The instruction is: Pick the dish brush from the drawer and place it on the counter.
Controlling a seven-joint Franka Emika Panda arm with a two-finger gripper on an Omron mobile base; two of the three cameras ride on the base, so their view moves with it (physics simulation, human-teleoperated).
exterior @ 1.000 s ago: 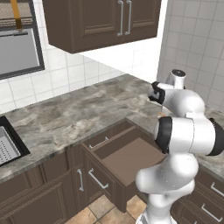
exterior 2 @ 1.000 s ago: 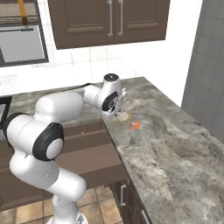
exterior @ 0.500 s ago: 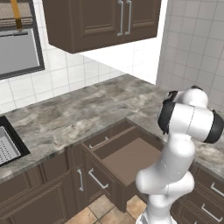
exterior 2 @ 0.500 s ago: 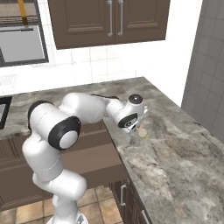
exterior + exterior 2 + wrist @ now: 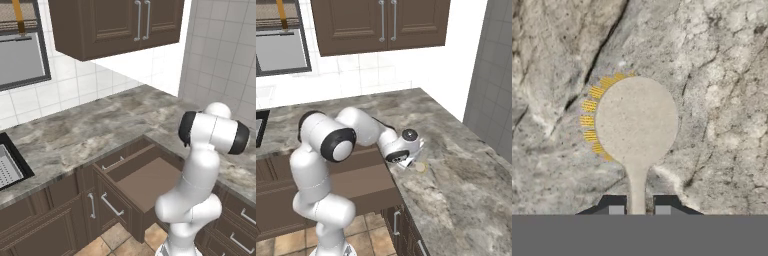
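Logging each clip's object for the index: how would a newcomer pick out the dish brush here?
Start at the marbled counter, just right of the open drawer. At its front edge the white arm's pincer is shut on a slim cream handle. That is the dish brush, marked by its round pale head fringed with yellow bristles.

No legible text, label, brand, number or sign on any surface.

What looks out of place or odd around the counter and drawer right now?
Nothing is spilled or damaged. The drawer stands pulled out, its inside bare. The gripper is shut on the dish brush, holding its handle with the round head low over the counter.
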